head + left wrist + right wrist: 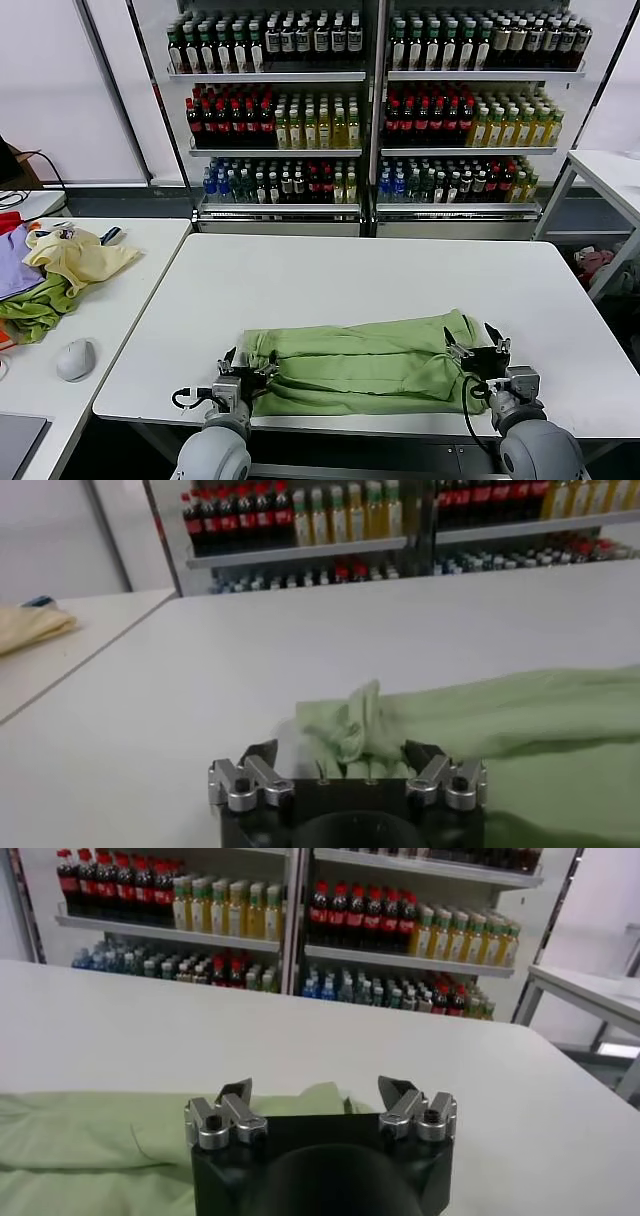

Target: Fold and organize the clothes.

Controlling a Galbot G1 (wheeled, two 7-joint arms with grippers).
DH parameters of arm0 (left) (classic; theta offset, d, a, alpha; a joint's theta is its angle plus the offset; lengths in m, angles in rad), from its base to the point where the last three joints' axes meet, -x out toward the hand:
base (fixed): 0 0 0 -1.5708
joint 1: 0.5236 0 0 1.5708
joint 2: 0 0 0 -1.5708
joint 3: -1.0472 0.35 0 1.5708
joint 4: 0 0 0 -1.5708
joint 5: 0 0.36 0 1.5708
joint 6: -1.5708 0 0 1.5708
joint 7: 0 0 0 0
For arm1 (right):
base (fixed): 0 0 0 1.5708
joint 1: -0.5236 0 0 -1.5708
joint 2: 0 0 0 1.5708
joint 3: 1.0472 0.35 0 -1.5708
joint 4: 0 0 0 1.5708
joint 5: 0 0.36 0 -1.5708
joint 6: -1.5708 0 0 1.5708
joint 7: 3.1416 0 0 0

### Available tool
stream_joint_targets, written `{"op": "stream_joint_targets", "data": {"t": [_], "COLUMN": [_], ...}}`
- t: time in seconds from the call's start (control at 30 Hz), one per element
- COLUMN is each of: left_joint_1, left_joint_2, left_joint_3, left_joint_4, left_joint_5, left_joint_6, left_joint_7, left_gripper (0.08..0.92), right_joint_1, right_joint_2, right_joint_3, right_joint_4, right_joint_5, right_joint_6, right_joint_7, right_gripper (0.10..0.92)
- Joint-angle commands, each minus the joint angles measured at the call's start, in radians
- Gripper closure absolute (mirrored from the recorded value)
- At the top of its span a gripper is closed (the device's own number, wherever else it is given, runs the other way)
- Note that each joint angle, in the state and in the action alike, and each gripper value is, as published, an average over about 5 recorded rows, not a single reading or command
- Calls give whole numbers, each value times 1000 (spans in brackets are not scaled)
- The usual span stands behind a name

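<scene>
The clothes are one light green shirt (360, 365), folded into a long band across the front of the white table (370, 275). My left gripper (245, 362) is at its left end, open. In the left wrist view that gripper (342, 752) has a bunched corner of the shirt (500, 715) lying loose between its spread fingers. My right gripper (478, 352) is at the right end, also open. In the right wrist view this gripper (316, 1088) straddles the shirt's (90, 1138) edge, and neither finger pinches it.
A side table on the left carries a pale yellow garment (80, 255), a darker green cloth (35, 310), a purple cloth (12, 272) and a mouse (75, 358). Shelves of bottles (370, 100) stand behind. Another table (610, 170) is at the far right.
</scene>
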Motion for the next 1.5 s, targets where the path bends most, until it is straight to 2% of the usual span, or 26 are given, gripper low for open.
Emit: {"op": "stream_joint_targets", "data": {"t": [0.03,0.4,0.67,0.77,0.97,1.1,1.27,1.5], "left_joint_1": [17,2,-25,-29,-28,-24,-31,-70], "left_joint_2": [-50,-34,63,110,221,256,205,85], "left_joint_3": [-1,-34,-166,-235,-379,-461,-466,-307], "left_joint_4": [36,53,1,-32,-68,-119,-243,-316], "left_joint_5": [48,-46,-132,-165,-296,-491,-796,-970], "left_joint_6": [7,-24,-15,-9,0,12,12,7], "left_joint_7": [-22,-1,11,16,27,26,21,13], "left_gripper": [267,587,819,875,884,884,884,884], "right_joint_1": [-5,8,32,41,54,55,51,49], "right_joint_2": [1,4,11,13,13,12,12,12], "right_joint_3": [0,-4,-9,-11,-11,-10,-9,-7], "right_joint_4": [3,0,-2,-5,-3,0,2,3], "right_joint_5": [-9,-8,-4,-2,3,4,3,2], "right_joint_6": [3,3,6,10,12,14,17,21], "right_joint_7": [0,2,9,11,13,13,13,12], "right_gripper": [203,203,203,203,203,203,203,203]}}
